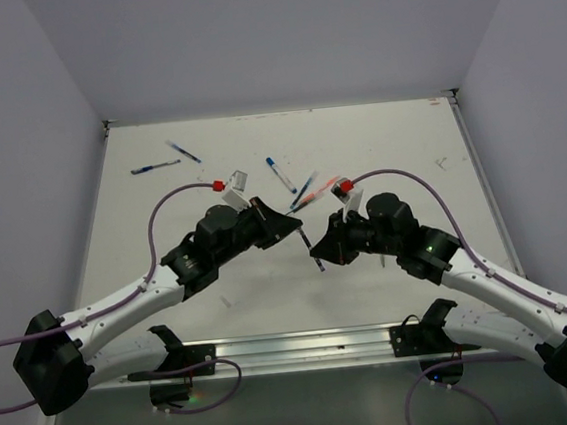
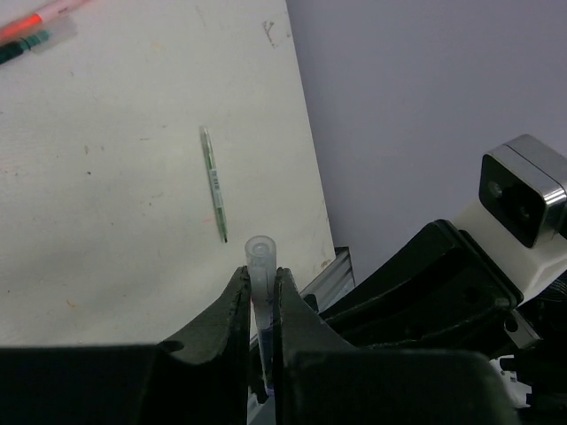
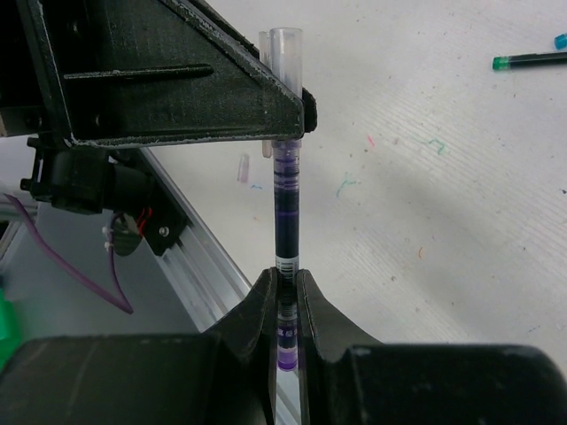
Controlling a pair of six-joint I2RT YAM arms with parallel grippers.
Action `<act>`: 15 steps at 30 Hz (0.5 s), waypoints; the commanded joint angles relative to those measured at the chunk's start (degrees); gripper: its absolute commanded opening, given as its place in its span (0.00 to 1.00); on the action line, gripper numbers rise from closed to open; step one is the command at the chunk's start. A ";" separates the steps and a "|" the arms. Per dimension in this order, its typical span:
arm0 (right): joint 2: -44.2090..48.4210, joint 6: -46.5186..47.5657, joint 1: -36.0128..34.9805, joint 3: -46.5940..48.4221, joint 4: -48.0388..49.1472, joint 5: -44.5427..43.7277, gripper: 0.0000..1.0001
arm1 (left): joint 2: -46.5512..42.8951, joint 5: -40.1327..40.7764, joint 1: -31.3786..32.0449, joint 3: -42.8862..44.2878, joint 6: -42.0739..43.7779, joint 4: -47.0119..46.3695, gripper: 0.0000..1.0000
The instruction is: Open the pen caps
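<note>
At the centre of the top view the left gripper [image 2: 261,288] clamps the clear pen cap [image 2: 260,252] and the right gripper [image 3: 285,285] pinches the purple pen [image 3: 285,212] by its barrel, so the pull-off seems in hand, calling next for a straight draw apart along the pen.

In the left wrist view, the lower part of the clear pen cap [image 2: 260,257] is hidden between the clamped fingers of the left gripper [image 2: 261,290]. At the upper left, a red pen [image 2: 22,25] and a dark green pen [image 2: 22,44] are cut off by the frame's edge. In the right wrist view, the lower end of the purple pen [image 3: 285,212] sticks out past the fingertips of the closed right gripper [image 3: 285,285], and a green pen [image 3: 532,60] is cut by the right edge. In the top view, a blue pen [image 1: 183,152] and a pen cluster [image 1: 310,192] near the upper centre are blurred, so their caps cannot be made out.
</note>
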State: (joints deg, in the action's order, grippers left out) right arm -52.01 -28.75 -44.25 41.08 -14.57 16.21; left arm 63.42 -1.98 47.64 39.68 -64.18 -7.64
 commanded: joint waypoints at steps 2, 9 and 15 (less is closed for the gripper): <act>0.07 -0.69 -0.22 0.67 1.38 0.93 0.00 | -0.23 -1.27 -0.18 0.40 1.52 -3.35 0.00; -3.97 0.19 -0.31 2.77 1.38 -0.21 0.44 | -0.84 -1.27 -0.18 -0.13 1.78 -3.44 0.00; -8.02 0.63 -0.31 4.18 2.70 -0.39 0.46 | -1.37 -0.57 -0.18 0.13 2.22 -2.21 0.00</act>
State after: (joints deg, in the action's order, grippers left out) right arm -58.74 -28.38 -44.31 42.19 -14.15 16.05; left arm 63.31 -2.57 47.64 39.51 -63.42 -8.56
